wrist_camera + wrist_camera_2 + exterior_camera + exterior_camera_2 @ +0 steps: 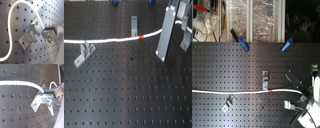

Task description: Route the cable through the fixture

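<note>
The cable (114,39) is a thin white cord that runs across the black perforated board from the first exterior view's left edge, with a red-orange band (141,37) near its right part. It is also plain in the second exterior view, cable (237,91). Three grey metal fixtures stand by it: one (84,53) just below the cable at the left, one (134,23) just above it near the middle, one at the right by my gripper. My gripper (175,31) is at the right, shut on the cable partway along. Both wrist views show the cable (22,83) curving into the fingers (43,99).
Two blue clamps (243,44) (288,45) sit at the board's far edge in the second exterior view, with clutter and shelving behind them. The board (129,95) carries nothing else in the first exterior view's lower half.
</note>
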